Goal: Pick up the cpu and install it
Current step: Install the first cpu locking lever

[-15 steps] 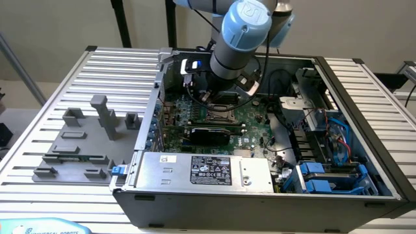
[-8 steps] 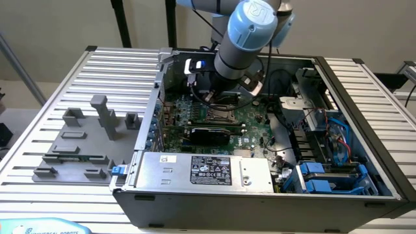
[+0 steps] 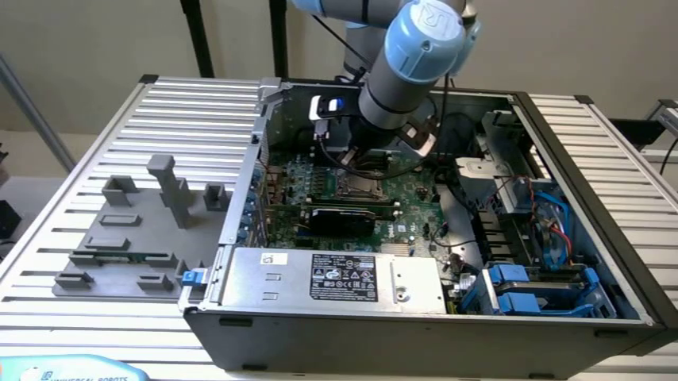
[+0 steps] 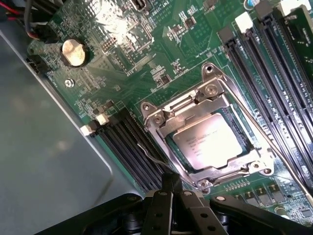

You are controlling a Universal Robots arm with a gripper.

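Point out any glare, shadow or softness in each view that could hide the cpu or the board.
Wrist view: strong white glare washes out the motherboard beside the coin cell battery; a milder sheen covers the cpu lid, dimming its print; the gripper is dark and soft. Exterior view: even light, but the arm shadows and blocks the socket area.

cpu (image 4: 209, 143) top brushed metal, satin sheen; socket frame (image 4: 215, 93) shiny bare metal; motherboard (image 4: 122, 58) glossy green; pincer (image 4: 172, 190) matt black plastic; bench (image 3: 159, 119) ribbed aluminium.
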